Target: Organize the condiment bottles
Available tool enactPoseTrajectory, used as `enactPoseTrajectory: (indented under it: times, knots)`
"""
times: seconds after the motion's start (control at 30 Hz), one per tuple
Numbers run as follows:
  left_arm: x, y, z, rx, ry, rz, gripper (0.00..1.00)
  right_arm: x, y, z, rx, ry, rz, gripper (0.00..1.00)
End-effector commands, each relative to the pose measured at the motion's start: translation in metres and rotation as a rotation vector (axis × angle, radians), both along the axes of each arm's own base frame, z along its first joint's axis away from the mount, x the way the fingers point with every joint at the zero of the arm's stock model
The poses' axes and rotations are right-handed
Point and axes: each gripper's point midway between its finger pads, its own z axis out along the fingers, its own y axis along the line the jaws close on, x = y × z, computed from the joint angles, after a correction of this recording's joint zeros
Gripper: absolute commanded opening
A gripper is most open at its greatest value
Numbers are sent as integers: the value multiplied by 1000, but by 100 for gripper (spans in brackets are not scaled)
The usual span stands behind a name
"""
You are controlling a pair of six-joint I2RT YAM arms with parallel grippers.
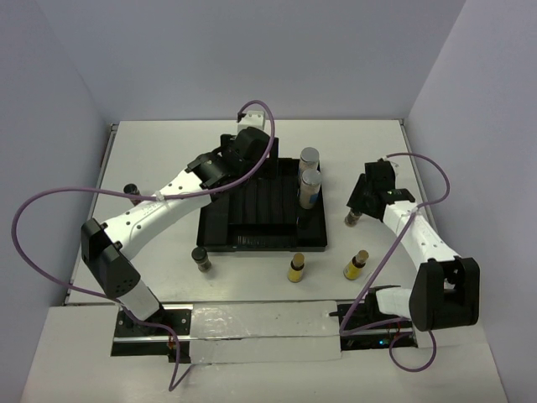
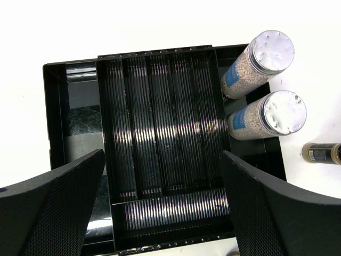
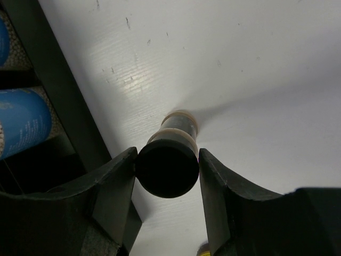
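From above, my left hand (image 1: 235, 155) hangs over the back of the black tray (image 1: 220, 231). Two tall grey-capped bottles (image 1: 310, 180) stand in the tray's right side, one behind the other. My right hand (image 1: 357, 210) is down at a small black-capped bottle (image 1: 352, 219). That bottle stands on the surface (image 1: 453, 168), just right of the tray. Two yellow bottles (image 1: 296, 267) stand on the surface in front of the tray. A dark jar (image 1: 200, 258) stands near the tray's front left corner.

From my left wrist, my left hand's fingers (image 2: 53, 202) are wide apart, with nothing held between them. The tray lies below, and the two tall bottles are at its right.

From my right wrist, my right hand's fingers (image 3: 106, 197) are on both sides of the small bottle's black cap. I am closing on it. The tray's wall is just to its left.
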Motion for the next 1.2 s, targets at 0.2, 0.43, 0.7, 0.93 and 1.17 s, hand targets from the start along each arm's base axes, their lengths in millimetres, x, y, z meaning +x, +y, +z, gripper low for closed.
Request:
enactPoseTrajectory:
  times: [0.2, 0.43, 0.7, 0.93, 1.17]
  knots:
    - [3, 1, 16, -36, -38, 19, 97, 15, -3, 35, -32, -95, 0, 19]
    - [23, 36, 2, -91, 22, 81, 96, 8, 1, 108, -57, -223, 30, 9]
    - [36, 144, 11, -161, 10, 325, 96, -6, 58, 191, -50, -359, 232, 9]
    - [24, 228, 14, -192, 8, 537, 96, -21, 174, 218, 34, -391, 530, 9]
    - [17, 253, 13, -210, 11, 598, 96, -25, 273, 192, 39, -325, 729, 9]
